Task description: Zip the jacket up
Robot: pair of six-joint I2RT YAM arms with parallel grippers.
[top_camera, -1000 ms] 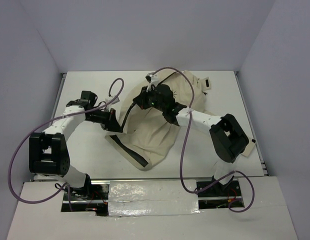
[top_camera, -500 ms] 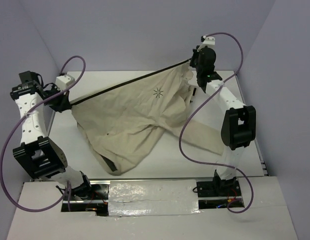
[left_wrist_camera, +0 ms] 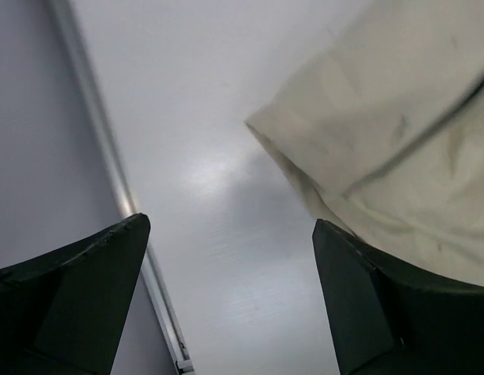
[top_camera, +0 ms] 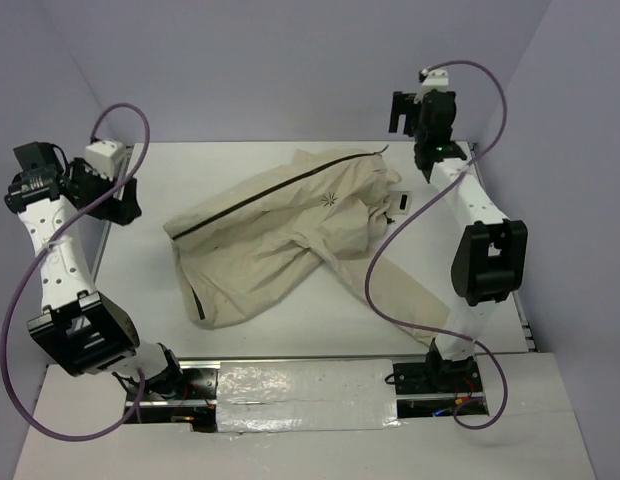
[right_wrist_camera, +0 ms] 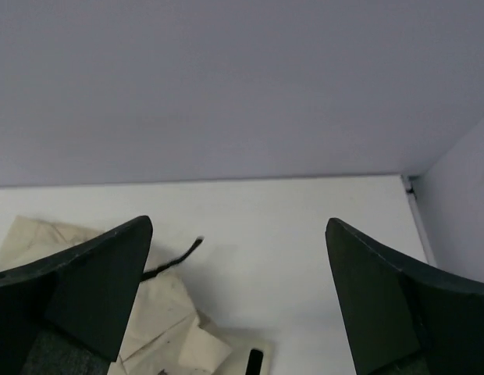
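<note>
Jacket (top_camera: 290, 235) lies rumpled at centre of table (top_camera: 150, 290), zipper (top_camera: 260, 195) running 8 to 1 o'clock as one dark line. Left gripper (left_wrist_camera: 229, 234), 9 o'clock: jaws wide, empty. Right gripper (right_wrist_camera: 238, 226), 1 o'clock, far: jaws wide, empty. Step, judged: post-zip check. Next: verify closure at top end; regrasp if gaping. Containers: none visible.
</note>
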